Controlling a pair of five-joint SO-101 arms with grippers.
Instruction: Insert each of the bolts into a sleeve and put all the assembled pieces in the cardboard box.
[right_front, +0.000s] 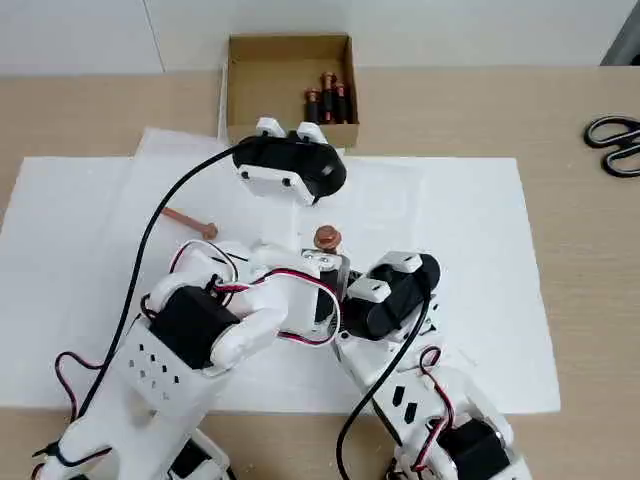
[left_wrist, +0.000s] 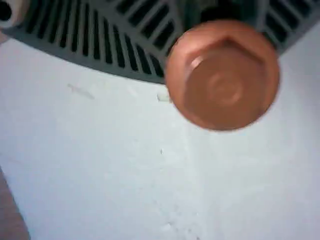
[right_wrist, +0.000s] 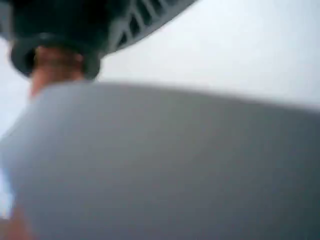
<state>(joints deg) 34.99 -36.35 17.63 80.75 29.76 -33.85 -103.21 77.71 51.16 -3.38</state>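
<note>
The left tool (right_front: 322, 264) and the right tool (right_front: 345, 285) meet at the middle of the white sheet (right_front: 480, 250). Both are tucked under their own wrists, so I cannot tell whether either is spread or clamped. Between them a copper bolt (right_front: 327, 238) stands upright, head up, and the left wrist view looks straight down on that hexagonal head. In the right wrist view its shank enters a black sleeve (right_wrist: 50, 50). I judge the insertion to be in hand or just finished, though which tool carries which part is hidden.

The cardboard box (right_front: 240, 90) sits at the far edge of the bench (right_front: 100, 110), beyond the tools and a little toward the left arm's side. Several assembled pieces (right_front: 326, 100) lie side by side in it. The carry would run away from the arm bases, and the piece, now upright, would need laying over.

One loose bolt (right_front: 188, 220) lies flat on the sheet, well apart on the left arm's side. Its axis slants, with the head end nearer the tools, and the left arm is the closer one. A pair of scissors (right_front: 615, 143) rests far off to the right.
</note>
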